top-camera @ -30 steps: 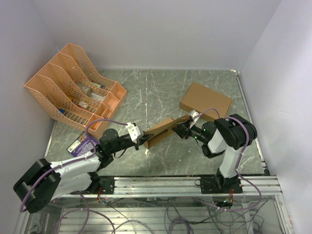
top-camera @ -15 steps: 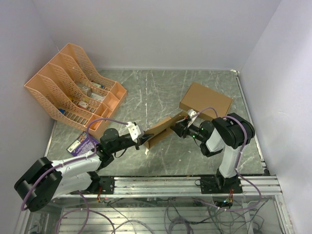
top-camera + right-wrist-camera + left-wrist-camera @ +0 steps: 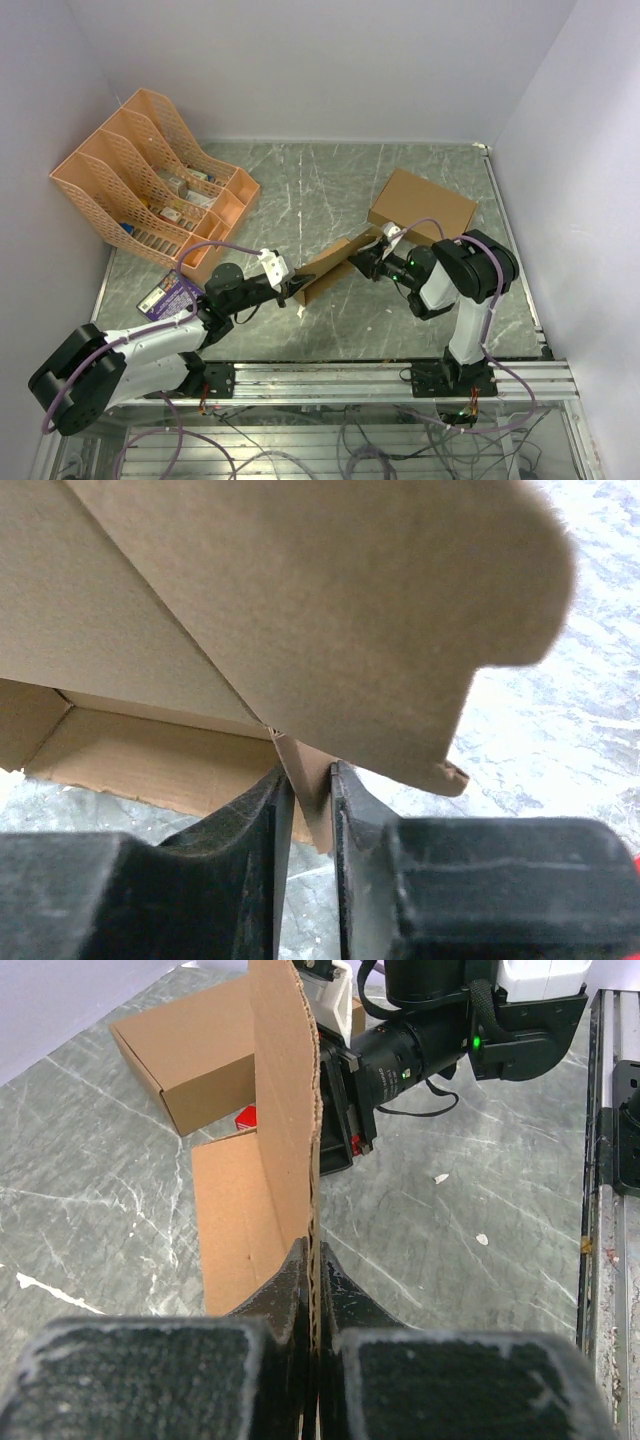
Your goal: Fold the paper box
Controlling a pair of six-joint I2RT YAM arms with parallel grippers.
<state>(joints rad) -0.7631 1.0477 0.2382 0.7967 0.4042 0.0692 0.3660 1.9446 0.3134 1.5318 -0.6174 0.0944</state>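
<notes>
Brown paper box [image 3: 328, 268] beside the larger box [image 3: 422, 207]: left gripper [image 3: 312, 1260] clenched on its wall; right gripper [image 3: 305, 780] has just narrowed, now pinching the end flap. Folding can likely proceed.

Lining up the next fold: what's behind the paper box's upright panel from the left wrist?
The right tool, then a larger brown box and something red. The paper box panel hides the tool's fingertips.

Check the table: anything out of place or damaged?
Nothing looks damaged. Two small white scraps lie loose on the table near the half-folded paper box. A purple packet lies flat by the table's left edge, outside the orange file rack.
</notes>
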